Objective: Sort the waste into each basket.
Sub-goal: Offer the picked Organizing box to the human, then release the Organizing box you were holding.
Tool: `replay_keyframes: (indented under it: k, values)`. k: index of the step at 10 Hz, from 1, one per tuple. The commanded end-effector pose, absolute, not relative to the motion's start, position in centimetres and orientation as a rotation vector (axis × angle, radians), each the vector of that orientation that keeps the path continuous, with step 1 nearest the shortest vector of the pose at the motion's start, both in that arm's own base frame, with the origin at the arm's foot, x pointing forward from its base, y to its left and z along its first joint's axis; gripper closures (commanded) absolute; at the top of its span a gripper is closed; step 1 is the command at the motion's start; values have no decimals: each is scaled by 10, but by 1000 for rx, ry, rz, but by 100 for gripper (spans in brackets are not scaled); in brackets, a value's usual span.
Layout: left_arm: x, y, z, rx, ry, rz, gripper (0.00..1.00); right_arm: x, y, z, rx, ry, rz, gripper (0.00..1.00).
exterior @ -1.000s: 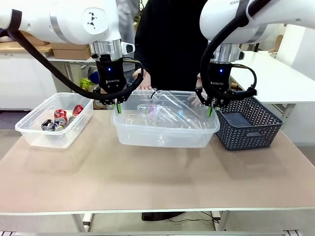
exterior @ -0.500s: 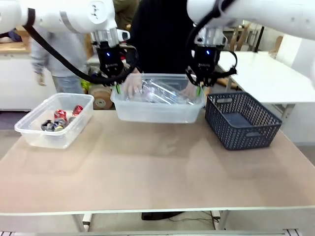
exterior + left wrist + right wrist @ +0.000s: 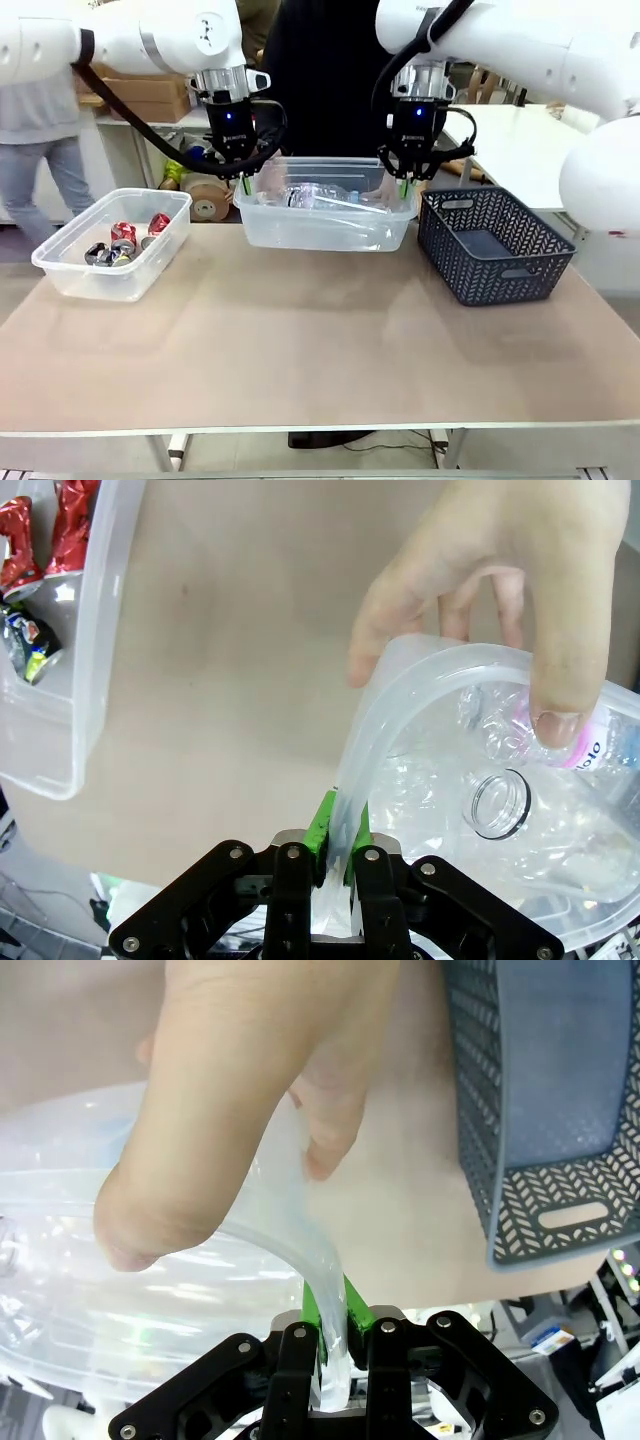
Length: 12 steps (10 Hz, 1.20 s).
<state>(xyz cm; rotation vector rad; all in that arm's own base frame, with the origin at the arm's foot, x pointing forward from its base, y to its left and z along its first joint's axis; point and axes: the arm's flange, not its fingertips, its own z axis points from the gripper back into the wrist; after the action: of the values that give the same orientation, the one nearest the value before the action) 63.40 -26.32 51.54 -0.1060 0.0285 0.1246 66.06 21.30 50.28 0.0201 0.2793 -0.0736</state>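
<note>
A clear basket [image 3: 330, 236] holding clear plastic bottles [image 3: 318, 196] is held up over the far middle of the table. My left gripper [image 3: 243, 181] is shut on its left rim, and my right gripper [image 3: 405, 186] is shut on its right rim. In the left wrist view the green pads [image 3: 324, 820] pinch the rim [image 3: 380, 700]; a bottle [image 3: 520, 810] lies inside and a person's hand [image 3: 500, 600] holds the same corner. In the right wrist view my right gripper [image 3: 328, 1312] pinches the rim [image 3: 300, 1250] beside another hand [image 3: 230, 1080]. A second clear basket [image 3: 105, 284] at the left holds red and silver cans [image 3: 124, 241].
A dark lattice basket [image 3: 497, 265] stands right of the bottle tub, close to my right gripper, and looks bare inside [image 3: 540, 1070]. The person stands just behind the tub. The near half of the table top [image 3: 320, 350] is open.
Both grippers have carried the bottle basket from mid-table toward the person at the far edge. The person's hands have come onto its far corners. The can basket has not moved.
</note>
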Motion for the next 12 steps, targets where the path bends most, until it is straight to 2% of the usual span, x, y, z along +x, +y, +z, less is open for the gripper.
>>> replay_keyframes:
  k: [1, 6, 7, 8, 9, 10, 12]
  values:
    - [633, -261, 523, -113, 9, 130, 94, 655, 215, 508, 20, 266, -69, 95]
    - [633, -261, 523, -113, 9, 130, 94, 655, 215, 508, 20, 266, -69, 95]
    - [634, -262, 516, -106, 27, 124, 87, 660, 214, 505, 22, 275, -73, 83]
    - [631, -266, 517, -117, 8, 85, 37, 648, 206, 507, 33, 227, -82, 39]
    - [627, -268, 520, -111, -8, 72, 29, 638, 203, 510, 49, 177, -88, 27]
    - [621, -270, 524, -108, -24, 67, 0, 630, 202, 513, 67, 139, -63, 0]
    - [614, -269, 531, -116, -60, 64, 0, 624, 202, 516, 74, 86, -45, 0]
